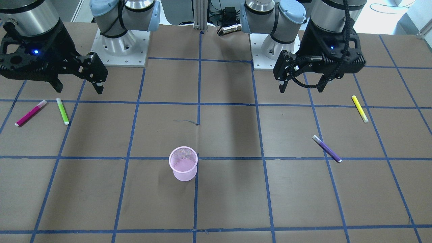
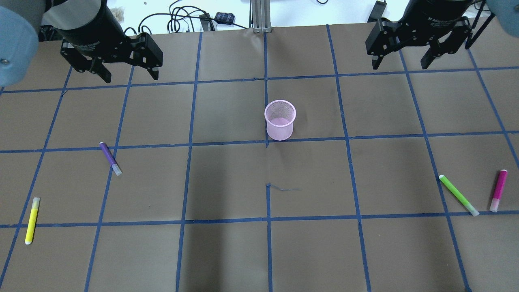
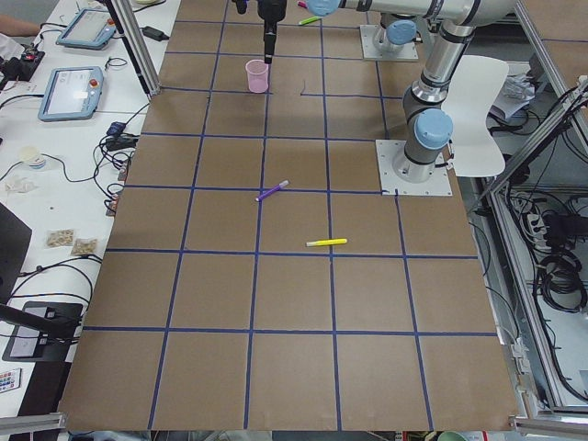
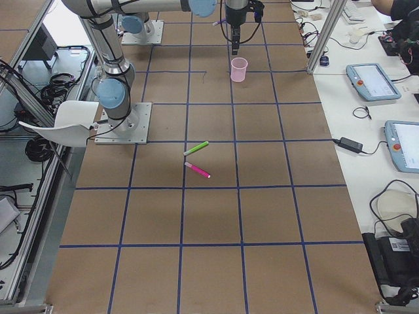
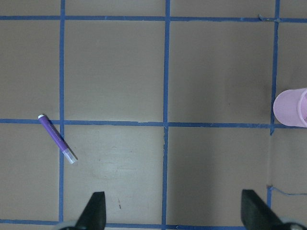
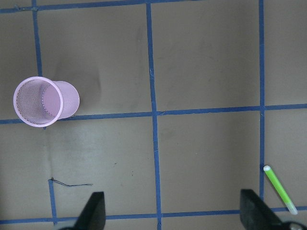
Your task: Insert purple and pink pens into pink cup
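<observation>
The pink mesh cup (image 2: 279, 120) stands upright and empty near the table's middle; it also shows in the front view (image 1: 183, 163). The purple pen (image 2: 110, 158) lies flat on the left side, below my left gripper (image 2: 130, 77), which is open, empty and held high above the table. The pink pen (image 2: 498, 190) lies flat at the far right. My right gripper (image 2: 400, 65) is open and empty, high above the table. The left wrist view shows the purple pen (image 5: 57, 145) and the cup's edge (image 5: 290, 108). The right wrist view shows the cup (image 6: 45, 100).
A yellow pen (image 2: 32, 220) lies at the near left, apart from the purple pen. A green pen (image 2: 458, 194) lies just left of the pink pen. Brown paper with blue tape grid lines covers the table (image 2: 227, 251).
</observation>
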Controlling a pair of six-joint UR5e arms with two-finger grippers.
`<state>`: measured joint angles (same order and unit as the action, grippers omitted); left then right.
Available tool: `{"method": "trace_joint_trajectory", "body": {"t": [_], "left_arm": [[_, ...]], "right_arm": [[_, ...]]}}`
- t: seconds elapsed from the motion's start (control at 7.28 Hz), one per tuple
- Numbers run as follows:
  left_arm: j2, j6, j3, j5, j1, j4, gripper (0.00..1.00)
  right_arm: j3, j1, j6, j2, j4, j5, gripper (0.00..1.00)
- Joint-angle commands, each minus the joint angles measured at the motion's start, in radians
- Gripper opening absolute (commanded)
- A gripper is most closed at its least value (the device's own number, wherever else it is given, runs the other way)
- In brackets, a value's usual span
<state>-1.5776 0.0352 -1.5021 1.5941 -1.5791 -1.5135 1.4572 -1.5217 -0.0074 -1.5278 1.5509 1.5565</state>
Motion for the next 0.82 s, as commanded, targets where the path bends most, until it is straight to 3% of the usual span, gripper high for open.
{"method": "trace_joint_trajectory", "body": {"t": [0.0,0.69], "left_arm": [[-0.001,0.000,-0.001,0.001,-0.001,0.001,1.00],[0.001,-0.001,-0.009,0.003,0.001,0.022,1.00]], "right_arm": [[0.000,0.000,-0.005,0.000,-0.002,0.002,1.00],[0.011,0.008,-0.112,0.003,-0.002,-0.009,1.00]]}}
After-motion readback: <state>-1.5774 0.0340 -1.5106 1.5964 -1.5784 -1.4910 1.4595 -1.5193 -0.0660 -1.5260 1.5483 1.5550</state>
